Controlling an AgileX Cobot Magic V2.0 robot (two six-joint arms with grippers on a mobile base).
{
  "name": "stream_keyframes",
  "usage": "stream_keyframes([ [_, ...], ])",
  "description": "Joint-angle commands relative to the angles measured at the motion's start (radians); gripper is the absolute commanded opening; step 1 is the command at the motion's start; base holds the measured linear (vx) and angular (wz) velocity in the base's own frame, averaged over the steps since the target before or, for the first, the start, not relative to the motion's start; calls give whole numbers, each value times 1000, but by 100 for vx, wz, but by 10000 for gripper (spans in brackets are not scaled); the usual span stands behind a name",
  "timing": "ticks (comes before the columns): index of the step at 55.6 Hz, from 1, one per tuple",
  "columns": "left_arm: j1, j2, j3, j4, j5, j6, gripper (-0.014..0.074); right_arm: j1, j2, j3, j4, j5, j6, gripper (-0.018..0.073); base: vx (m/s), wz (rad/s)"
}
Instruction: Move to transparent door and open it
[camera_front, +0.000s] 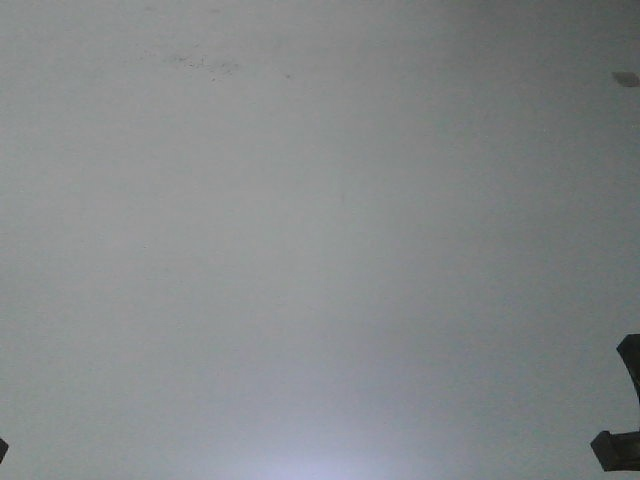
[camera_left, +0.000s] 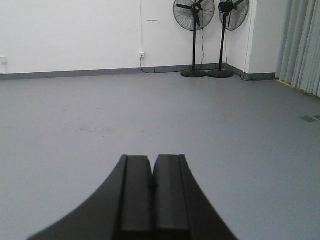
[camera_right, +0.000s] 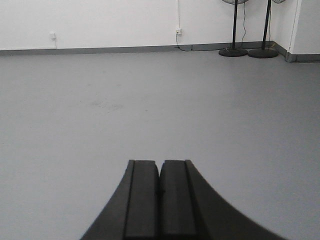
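Across the front-facing view lies only bare grey floor, faintly scuffed near the top edge, with dark pieces of the rig poking in at the right edge; the transparent door is nowhere in it. From the left wrist, the left gripper shows its two black fingers pressed together on nothing, aimed over open floor toward a white wall. Two standing fans sit at the floor's far right corner and a pale curtain hangs along its right edge. From the right wrist, the right gripper is likewise closed and empty, facing the same wall, with only the fans' poles and round bases showing at the far right. No view shows the door, its frame or its handle, so the driving step looks barely begun. The main risk is heading the wrong way, since nothing here fixes the door's direction. A turn toward the right could also bring the base near the fans or the curtain. With both grippers closed, one must part before it can take the handle.
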Motion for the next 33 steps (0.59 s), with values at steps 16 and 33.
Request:
stream_keyframes([
  [16,-3,-12,-20,-3,-84,-7,3,-6,-15,2,-9,-81,-1,-1,0,0],
  [33,-3,-12,-20,-3,-84,-7,3,-6,-15,2,-8,-81,-1,-1,0,2],
])
